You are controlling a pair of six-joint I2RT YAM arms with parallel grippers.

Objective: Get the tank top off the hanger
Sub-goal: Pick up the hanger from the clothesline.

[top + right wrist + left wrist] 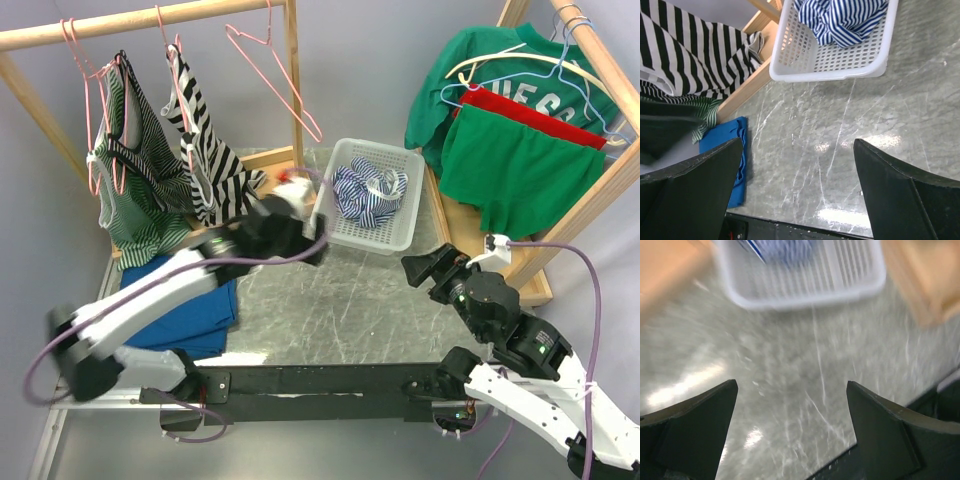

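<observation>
Marble table (340, 300) below, left claw (792, 390) and right claw (797, 145) both spread and empty, tank top (205, 160) on hanger (172, 45) up-left of left claw; approach step, next likely reach over, pinch fabric.

The dark fingers of the left gripper (792, 385) are seen spread wide above a grey marbled tabletop (880, 340). A blurred white slatted plastic basket (805, 297) containing blue-and-white striped fabric (782, 247) is shown beyond.
</observation>
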